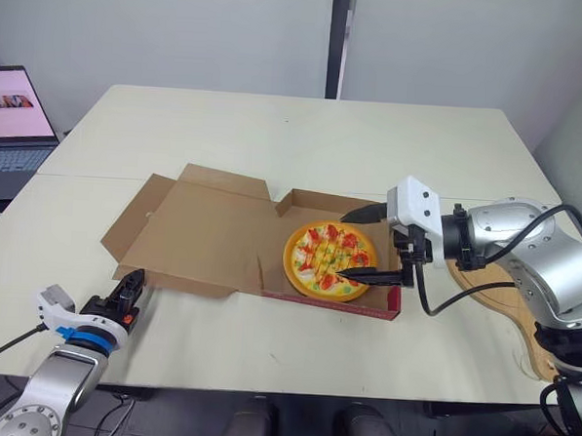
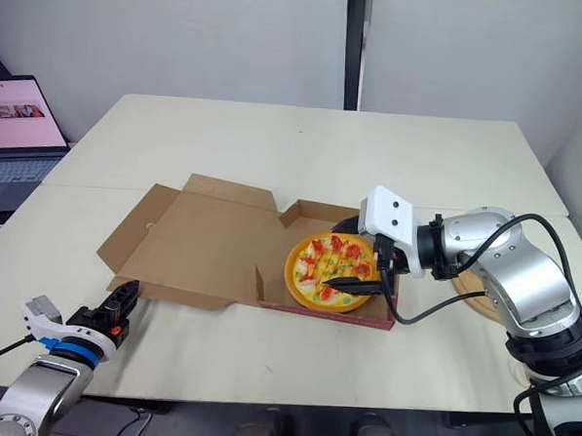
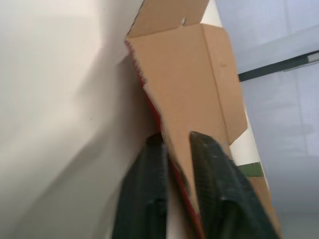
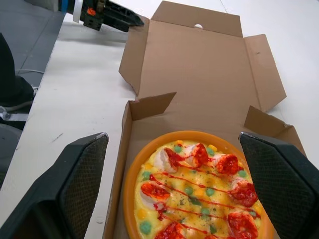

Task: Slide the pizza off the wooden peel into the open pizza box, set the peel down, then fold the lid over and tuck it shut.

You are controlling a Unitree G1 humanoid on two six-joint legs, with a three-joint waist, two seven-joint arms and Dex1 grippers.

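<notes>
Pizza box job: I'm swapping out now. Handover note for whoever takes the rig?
Left end effector: nearly closed, at the near left corner of the lid, lined up astride its edge; contact unclear.
Right end effector: open, hovering astride the pizza.
Pizza lies in the box base; peel on the table under the right arm; lid flat open.
Done: pizza in, peel down.
Left: fold lid over, tuck shut.

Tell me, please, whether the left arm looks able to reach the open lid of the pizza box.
Probably yes: the left tool sits at the near corner of the lid, its fingers either side of the cardboard edge, with nothing in the way.
</notes>
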